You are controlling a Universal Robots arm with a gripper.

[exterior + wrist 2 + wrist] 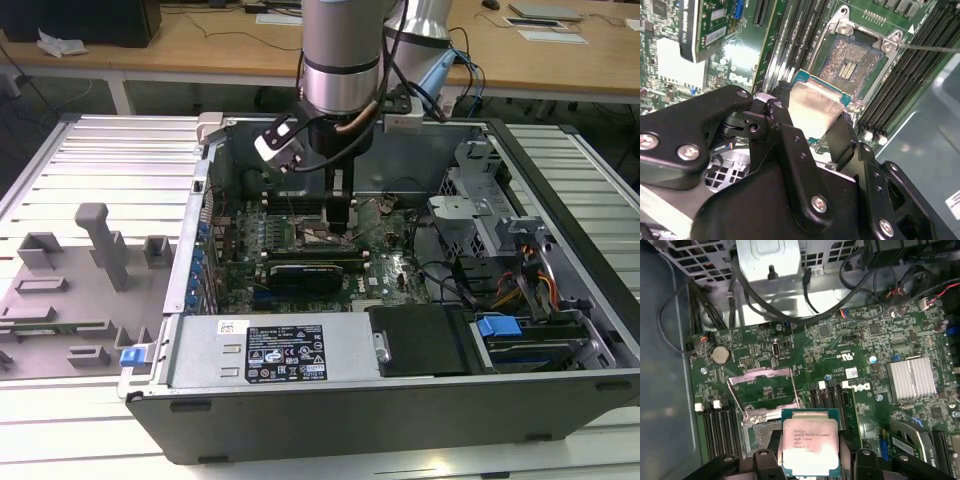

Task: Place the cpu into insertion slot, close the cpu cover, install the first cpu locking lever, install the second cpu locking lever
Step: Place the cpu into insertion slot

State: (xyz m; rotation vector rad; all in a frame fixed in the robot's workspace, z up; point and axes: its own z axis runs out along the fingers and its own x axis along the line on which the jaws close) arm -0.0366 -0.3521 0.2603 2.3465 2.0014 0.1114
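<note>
The cpu is a flat square chip with a pale metal top and a green edge. My gripper is shut on it, one black finger on each side. It hangs just above the motherboard, beside and slightly short of the insertion slot, whose dark, gold-dotted bed lies bare inside its grey rim. In the first wrist view the cpu overlaps the slot's near corner. The cpu cover stands raised behind the slot. A thin locking lever sticks out, unlatched. The exterior view has my gripper low inside the open computer case.
Long black memory slots flank the socket on both sides. A long black card lies towards the case front. A finned heat sink, loose cables, the drive cage and the power supply crowd the case. Grey fixtures stand outside it.
</note>
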